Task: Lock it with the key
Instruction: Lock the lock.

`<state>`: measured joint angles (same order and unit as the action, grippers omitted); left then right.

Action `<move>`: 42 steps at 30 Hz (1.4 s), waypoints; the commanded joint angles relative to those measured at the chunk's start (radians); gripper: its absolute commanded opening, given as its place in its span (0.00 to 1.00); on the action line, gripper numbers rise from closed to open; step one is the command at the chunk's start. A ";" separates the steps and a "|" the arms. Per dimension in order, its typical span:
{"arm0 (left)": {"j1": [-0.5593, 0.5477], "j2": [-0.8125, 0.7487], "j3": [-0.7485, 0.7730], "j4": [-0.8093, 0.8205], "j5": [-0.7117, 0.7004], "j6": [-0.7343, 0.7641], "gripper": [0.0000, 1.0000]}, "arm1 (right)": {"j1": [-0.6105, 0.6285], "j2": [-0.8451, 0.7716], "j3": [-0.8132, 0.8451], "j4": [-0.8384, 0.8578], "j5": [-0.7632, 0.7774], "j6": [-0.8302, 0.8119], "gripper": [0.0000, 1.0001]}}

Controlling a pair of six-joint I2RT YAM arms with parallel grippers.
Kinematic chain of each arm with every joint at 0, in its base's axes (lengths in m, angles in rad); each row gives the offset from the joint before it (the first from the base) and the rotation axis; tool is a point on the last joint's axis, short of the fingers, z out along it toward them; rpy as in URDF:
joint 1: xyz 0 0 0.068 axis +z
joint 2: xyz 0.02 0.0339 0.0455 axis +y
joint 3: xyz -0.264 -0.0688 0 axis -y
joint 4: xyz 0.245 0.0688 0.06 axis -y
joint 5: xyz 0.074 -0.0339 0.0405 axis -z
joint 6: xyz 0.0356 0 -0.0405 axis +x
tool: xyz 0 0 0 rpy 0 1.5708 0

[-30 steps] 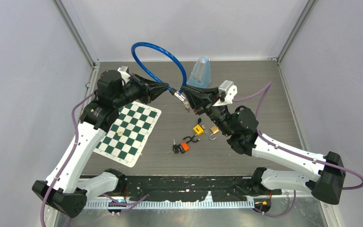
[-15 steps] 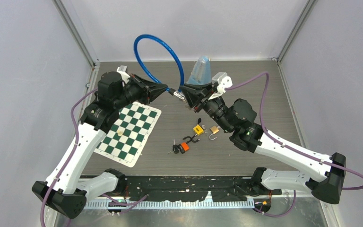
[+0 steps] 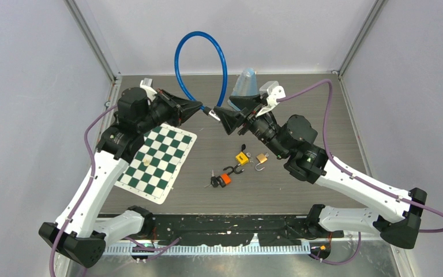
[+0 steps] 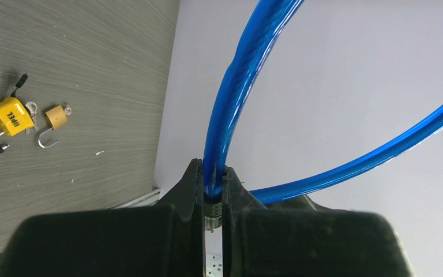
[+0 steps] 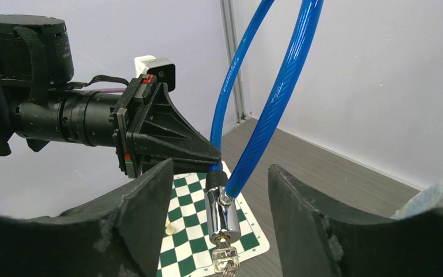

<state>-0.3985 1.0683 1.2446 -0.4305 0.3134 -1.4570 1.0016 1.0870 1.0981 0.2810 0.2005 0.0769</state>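
Note:
A blue cable lock (image 3: 199, 57) loops up above the table. Its chrome lock cylinder (image 5: 222, 216) hangs in the air with a silver key (image 5: 225, 258) stuck in its lower end. My left gripper (image 3: 200, 108) is shut on the cable's metal-collared end (image 4: 213, 184), with the blue cable (image 4: 231, 86) rising from between its fingers. My right gripper (image 5: 219, 167) stands open, one finger on each side of the cylinder and touching neither it nor the key. In the top view the right gripper (image 3: 224, 117) faces the left one, with the cylinder (image 3: 213, 113) between them.
A green-and-white chessboard mat (image 3: 158, 156) with a pale pawn (image 3: 147, 162) lies at the left. A yellow padlock (image 3: 241, 157), a brass padlock (image 3: 261, 158) and an orange padlock with keys (image 3: 224, 179) lie mid-table. A clear bluish bag (image 3: 244, 86) stands at the back.
My right gripper has opened and let go of the lock end it was shut on. The cable loop has swung up and to the right. The left gripper has kept its grip.

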 commanded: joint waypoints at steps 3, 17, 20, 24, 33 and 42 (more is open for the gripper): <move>0.009 -0.040 0.009 0.098 -0.007 0.041 0.00 | 0.005 0.001 0.093 -0.099 0.034 0.046 0.74; 0.032 -0.043 0.045 0.118 0.014 0.144 0.00 | -0.034 -0.009 0.194 -0.439 -0.120 0.130 0.78; 0.052 -0.041 0.066 0.107 0.032 0.170 0.00 | -0.057 -0.018 0.198 -0.478 -0.203 0.172 0.78; 0.068 -0.025 0.113 0.087 0.079 0.205 0.00 | -0.083 -0.022 0.202 -0.501 -0.261 0.216 0.77; 0.090 -0.007 0.169 0.093 0.196 0.226 0.00 | -0.108 0.003 0.232 -0.472 -0.334 0.331 0.64; 0.092 -0.008 0.199 0.102 0.210 0.226 0.00 | -0.132 0.021 0.241 -0.437 -0.435 0.431 0.72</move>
<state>-0.3119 1.0691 1.3766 -0.4232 0.4751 -1.2430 0.8848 1.0969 1.2938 -0.2089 -0.1650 0.4381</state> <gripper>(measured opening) 0.030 0.703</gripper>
